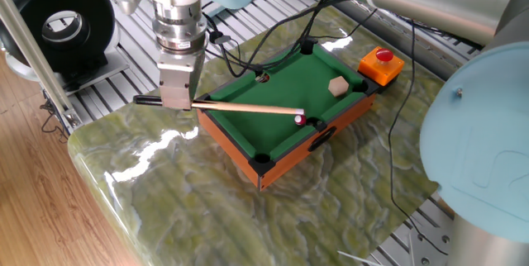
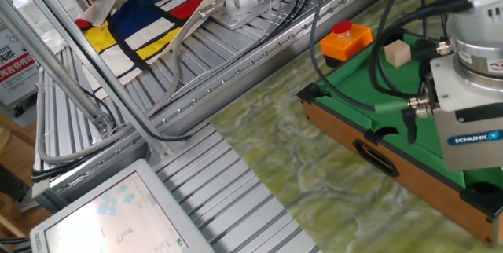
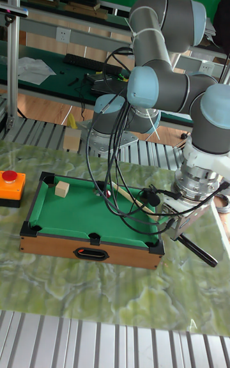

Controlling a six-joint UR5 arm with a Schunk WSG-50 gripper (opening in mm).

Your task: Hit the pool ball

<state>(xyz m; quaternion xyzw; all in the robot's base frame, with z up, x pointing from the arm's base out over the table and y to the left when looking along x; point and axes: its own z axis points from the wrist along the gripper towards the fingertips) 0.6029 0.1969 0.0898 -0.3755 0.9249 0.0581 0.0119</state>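
The pool ball (image 1: 301, 120), tiny and dark red, lies on the green felt of the small pool table (image 1: 248, 140), right beside the side pocket on the near long rail. My gripper (image 1: 176, 102) hangs just off the table's left end. It is shut on a wooden cue stick (image 1: 248, 109) that lies level across the felt. The cue's tip is at the ball. In the tall fixed view the gripper (image 3: 181, 229) stands at the table's right end, with the cue's black butt (image 3: 198, 252) sticking out behind it. The ball is visible in that view.
A tan wooden cube (image 1: 336, 86) sits on the felt near the far right corner. A red button on an orange box (image 1: 381, 62) stands just beyond that end. Black cables (image 1: 248, 43) drape over the table's far rail. A black reel (image 1: 58, 22) sits at the back left.
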